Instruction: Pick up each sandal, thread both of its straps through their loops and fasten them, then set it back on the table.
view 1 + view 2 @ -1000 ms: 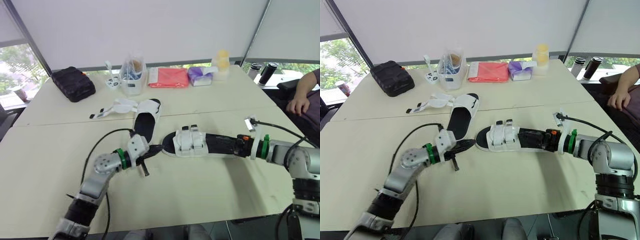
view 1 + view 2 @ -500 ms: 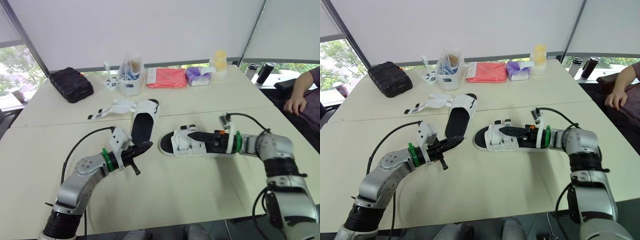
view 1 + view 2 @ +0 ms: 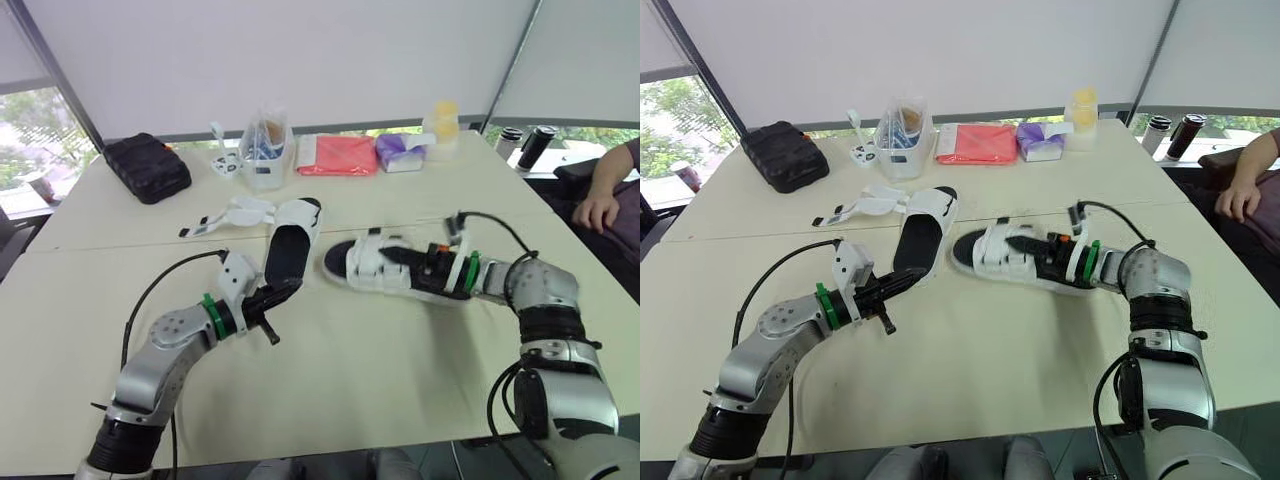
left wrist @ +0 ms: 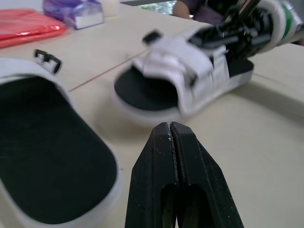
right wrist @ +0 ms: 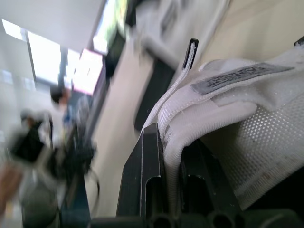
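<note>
The sandal (image 3: 362, 272) at mid-frame lies lengthwise left to right, its strap pinched by the right claw (image 3: 393, 257), while the left claw (image 3: 288, 292), closed and empty, sits lower left of its toe.

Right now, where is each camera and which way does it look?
Left eye view: on the head, facing forward and down over the table; both arms show, left end effector near the open sandal, right end effector gripping the held sandal.
Right eye view: beside it, same scene, same arms.
Left wrist view: on the left wrist, facing along its shut fingers toward both sandals.
Right wrist view: on the right wrist, along its fingers onto the held sandal's strap.
Shared: eye and left wrist views show both sandals.
</note>
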### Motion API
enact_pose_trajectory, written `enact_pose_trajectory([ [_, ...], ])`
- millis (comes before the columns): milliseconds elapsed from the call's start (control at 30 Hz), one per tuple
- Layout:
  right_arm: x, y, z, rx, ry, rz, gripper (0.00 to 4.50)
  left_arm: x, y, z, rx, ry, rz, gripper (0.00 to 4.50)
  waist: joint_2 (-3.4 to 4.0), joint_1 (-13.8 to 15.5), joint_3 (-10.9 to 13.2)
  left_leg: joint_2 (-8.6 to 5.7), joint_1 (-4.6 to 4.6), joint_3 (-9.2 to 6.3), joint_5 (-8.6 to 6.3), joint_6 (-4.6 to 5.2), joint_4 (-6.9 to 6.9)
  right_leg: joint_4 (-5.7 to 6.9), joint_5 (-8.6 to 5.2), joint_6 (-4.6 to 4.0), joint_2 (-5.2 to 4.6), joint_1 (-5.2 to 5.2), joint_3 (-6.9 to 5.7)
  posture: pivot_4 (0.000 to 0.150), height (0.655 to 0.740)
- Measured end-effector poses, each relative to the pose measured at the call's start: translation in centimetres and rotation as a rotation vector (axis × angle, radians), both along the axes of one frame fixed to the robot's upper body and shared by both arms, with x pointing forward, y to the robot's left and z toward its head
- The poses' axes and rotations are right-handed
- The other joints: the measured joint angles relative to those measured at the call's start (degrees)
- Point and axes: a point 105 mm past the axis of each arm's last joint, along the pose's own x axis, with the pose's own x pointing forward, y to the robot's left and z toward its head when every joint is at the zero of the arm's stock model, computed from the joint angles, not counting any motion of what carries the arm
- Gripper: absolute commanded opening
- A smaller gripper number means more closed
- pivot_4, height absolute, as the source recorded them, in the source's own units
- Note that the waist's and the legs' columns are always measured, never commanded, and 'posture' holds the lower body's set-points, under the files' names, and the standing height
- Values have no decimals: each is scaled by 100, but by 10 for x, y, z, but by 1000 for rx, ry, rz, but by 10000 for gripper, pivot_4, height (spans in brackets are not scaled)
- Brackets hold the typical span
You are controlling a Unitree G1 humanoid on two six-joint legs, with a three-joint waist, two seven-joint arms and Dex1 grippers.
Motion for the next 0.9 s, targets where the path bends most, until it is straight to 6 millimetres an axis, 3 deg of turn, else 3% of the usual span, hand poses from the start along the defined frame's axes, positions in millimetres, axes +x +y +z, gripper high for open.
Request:
enact_pose_trajectory([
  [67,18,-23,31,-89,-190,-392,580,11,-4,9,-24,-21,19,0,1,6,0,-3,-15,-1,4,-7,-1,8,0,0,-3,-20,0,1500,7400],
  [167,25,-41,54,-73,-234,-712,580,19,-7,10,-45,-20,33,0,1,-48,-1,-3,-21,3,8,-12,1,11,0,0,0,-32,5,1500,7400],
  [300,38,-64,40,-16,-108,-947,580,24,-10,5,-42,-3,35,0,5,-156,1,-3,-21,7,11,-13,0,13,1,-1,3,-32,8,1500,7400],
  [533,64,-92,16,165,137,-1102,580,31,-14,9,-51,-32,34,0,19,-195,10,10,-15,11,13,-16,-9,12,2,-7,16,-32,14,1500,7400],
  [633,63,-106,-4,142,196,-1154,11220,32,-13,6,-50,-30,45,0,19,-186,10,7,-17,15,13,-15,-8,10,2,-7,14,-30,17,1500,7400],
  [833,63,-111,-15,126,217,-1150,42240,33,-17,7,-66,-37,46,0,19,-196,10,10,-9,16,13,-14,-5,14,3,-6,15,-24,19,1500,7400],
  [900,63,-110,-12,112,201,-1145,44417,33,-17,7,-64,-37,47,0,19,-193,10,11,-6,16,13,-14,-5,15,3,-7,16,-22,19,1500,7400],
])
